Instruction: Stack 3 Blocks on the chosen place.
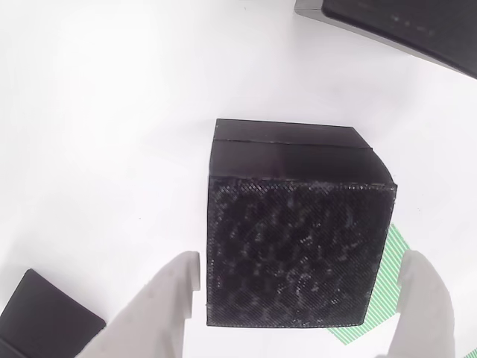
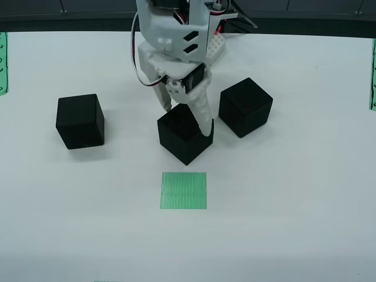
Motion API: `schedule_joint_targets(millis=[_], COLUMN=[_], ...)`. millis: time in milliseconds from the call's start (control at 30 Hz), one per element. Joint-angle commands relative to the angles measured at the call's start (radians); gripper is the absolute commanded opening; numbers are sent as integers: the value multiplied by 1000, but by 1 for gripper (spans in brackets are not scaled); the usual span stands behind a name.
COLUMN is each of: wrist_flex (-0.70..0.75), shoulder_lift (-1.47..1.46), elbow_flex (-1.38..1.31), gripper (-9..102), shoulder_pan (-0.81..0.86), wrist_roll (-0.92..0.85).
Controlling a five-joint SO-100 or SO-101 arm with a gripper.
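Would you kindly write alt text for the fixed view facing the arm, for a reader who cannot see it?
A white robot arm lowers its open gripper around the middle black cube of three on a white table. A second cube sits apart at left, a third close at right. The green striped square in front lies bare.

White table (image 2: 305, 223) with three black cubes (image 2: 80, 121) (image 2: 184, 134) (image 2: 245, 107) and a green striped patch (image 2: 184, 190).

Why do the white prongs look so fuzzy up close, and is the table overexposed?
In the view that rides on the gripper, the fingers sit too near to focus, while the cube stays sharp; in the view from above, the white table is bright with soft shadows.
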Motion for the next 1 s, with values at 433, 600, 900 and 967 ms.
schedule_joint_targets(millis=[433,600,900,967], wrist_flex=[-60,-61,-80,-80], shoulder_lift=[-21,-18,26,48], elbow_flex=[31,28,-49,-80], gripper=[20,18,18,18], shoulder_pan=[-37,-37,-25,-21], wrist_roll=[12,12,210,288])
